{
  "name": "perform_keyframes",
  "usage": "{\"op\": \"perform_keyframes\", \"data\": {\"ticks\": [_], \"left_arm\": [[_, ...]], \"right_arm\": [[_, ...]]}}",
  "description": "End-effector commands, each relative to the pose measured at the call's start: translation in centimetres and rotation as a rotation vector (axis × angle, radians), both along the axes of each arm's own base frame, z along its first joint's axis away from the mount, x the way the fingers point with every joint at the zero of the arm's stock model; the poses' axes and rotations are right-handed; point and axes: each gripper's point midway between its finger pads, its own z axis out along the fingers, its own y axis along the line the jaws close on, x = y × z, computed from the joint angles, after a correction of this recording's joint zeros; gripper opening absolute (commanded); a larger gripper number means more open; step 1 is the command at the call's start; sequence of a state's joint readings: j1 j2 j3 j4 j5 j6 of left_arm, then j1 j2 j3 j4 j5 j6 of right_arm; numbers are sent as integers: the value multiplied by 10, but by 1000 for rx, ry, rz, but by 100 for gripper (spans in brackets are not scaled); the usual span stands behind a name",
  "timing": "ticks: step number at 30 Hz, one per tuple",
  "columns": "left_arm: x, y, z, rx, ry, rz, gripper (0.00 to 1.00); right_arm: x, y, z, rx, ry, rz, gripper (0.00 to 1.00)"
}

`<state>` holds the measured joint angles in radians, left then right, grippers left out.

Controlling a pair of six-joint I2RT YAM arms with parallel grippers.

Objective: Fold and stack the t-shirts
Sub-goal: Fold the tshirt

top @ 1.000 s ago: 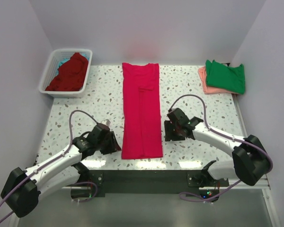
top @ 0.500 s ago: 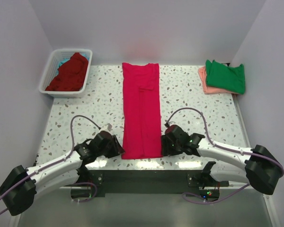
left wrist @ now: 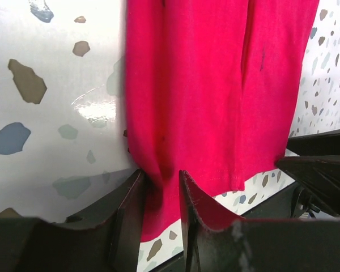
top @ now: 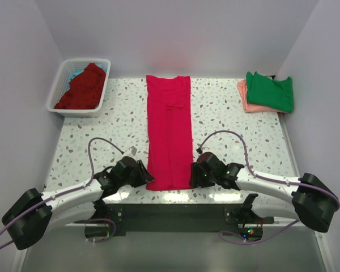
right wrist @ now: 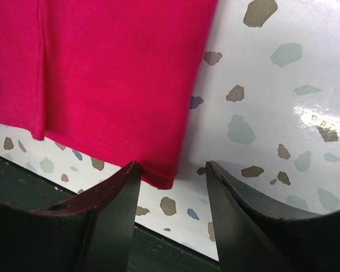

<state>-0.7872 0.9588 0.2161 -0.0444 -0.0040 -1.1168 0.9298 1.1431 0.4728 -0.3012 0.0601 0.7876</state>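
T-shirts number five. One crimson-pink t-shirt (top: 169,133) lies mid-counter (top: 232,113) as a long strip running near to far, collar far. Dark red t-shirt (top: 82,88) and teal t-shirt (top: 74,73) fill one basket (top: 58,90); green t-shirt (top: 270,90) tops salmon t-shirt (top: 243,101). The counter is speckled and the walls pale. The left pincer (left wrist: 160,181) is closing on the near-left hem; the right pincer (right wrist: 170,170) is spread around the near-right corner.

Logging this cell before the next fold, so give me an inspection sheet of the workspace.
Surface: speckled table, glare at near edge.
Job's things: pink shirt folded into a long strip, centre; green shirt on salmon shirt, far right; dark red shirt over teal cloth in basket, far left.
Clutter: nothing seen.
Grippers: left gripper closing on the strip's near left corner; right gripper open astride the near right corner.
Cables: purple cables loop above both wrists, off the cloth.
Surroundings: plain walls on three sides.
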Motion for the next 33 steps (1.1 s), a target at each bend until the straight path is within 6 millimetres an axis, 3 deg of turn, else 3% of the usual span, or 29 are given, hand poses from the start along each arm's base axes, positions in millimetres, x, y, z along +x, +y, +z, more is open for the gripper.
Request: {"op": "perform_keyframes", "data": {"ticks": [1, 7, 10, 14, 16, 19, 33], "left_arm": [[-16, 22, -31, 134, 82, 8, 33], [-27, 32, -38, 188, 104, 41, 25], [-33, 37, -43, 211, 120, 43, 22], [-39, 42, -47, 243, 132, 40, 14], [-40, 43, -48, 249, 133, 41, 10], [-43, 43, -48, 249, 131, 35, 0], [-65, 44, -47, 211, 63, 56, 0]], "right_arm": [[1, 10, -3, 33, -4, -13, 54], [-10, 15, -12, 32, 19, 3, 52], [-16, 16, -20, 12, 37, 11, 43], [-22, 16, -26, -23, 47, 11, 8], [-26, 14, -30, -45, 59, 16, 0], [-28, 14, -28, -68, 42, 16, 0], [-53, 2, -23, -108, -62, -20, 0]]}}
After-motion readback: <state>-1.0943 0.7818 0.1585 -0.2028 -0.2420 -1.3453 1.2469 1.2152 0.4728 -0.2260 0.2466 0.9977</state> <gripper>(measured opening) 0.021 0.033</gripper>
